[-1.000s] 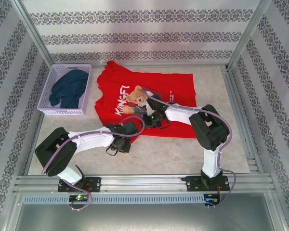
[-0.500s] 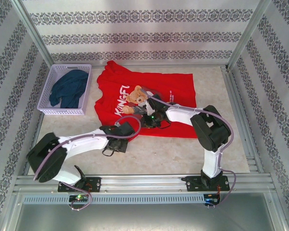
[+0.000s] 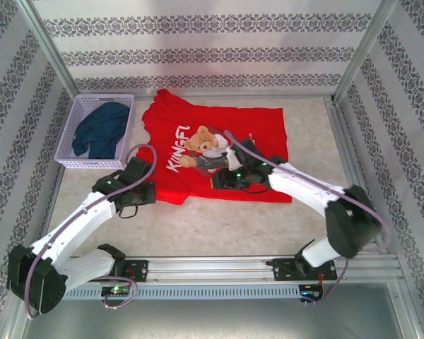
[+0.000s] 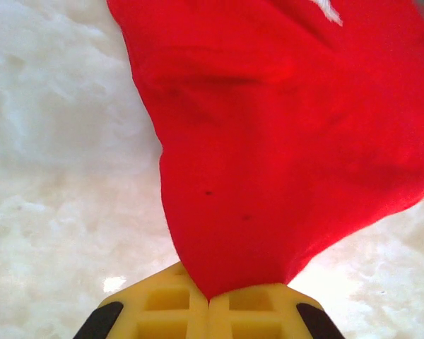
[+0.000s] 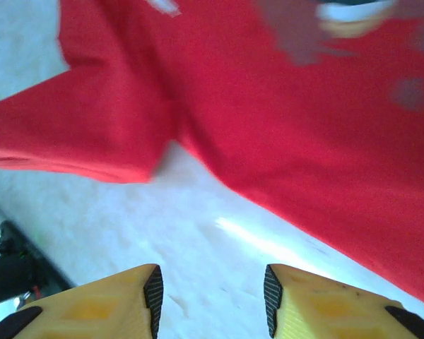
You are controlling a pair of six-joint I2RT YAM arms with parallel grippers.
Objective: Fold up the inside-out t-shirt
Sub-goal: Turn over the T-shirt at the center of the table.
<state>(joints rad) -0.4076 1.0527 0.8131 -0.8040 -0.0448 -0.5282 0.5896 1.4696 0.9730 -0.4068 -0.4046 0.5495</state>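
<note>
The inside-out t-shirt (image 3: 258, 134) lies spread on the pale table, bright red, with a bear print and white lettering facing up. My left gripper (image 3: 147, 187) sits at the shirt's lower left edge. In the left wrist view its yellow fingers (image 4: 177, 311) are pressed together, and the left gripper (image 4: 210, 300) is shut on a pinch of red fabric (image 4: 283, 127) that fans away from the tips. My right gripper (image 3: 218, 181) hovers over the shirt's lower middle. In its wrist view the right gripper (image 5: 212, 296) is open above bare table, with the red hem (image 5: 304, 127) just ahead.
A lavender basket (image 3: 92, 164) at the back left holds a dark navy garment (image 3: 99, 131). Metal rails run along the table's right side (image 3: 353, 169) and near edge (image 3: 212, 267). Patterned walls enclose the back and both sides.
My left gripper closed on the shirt's lower edge and swung left with it. The right gripper opened, and its elbow swung out to the right.
</note>
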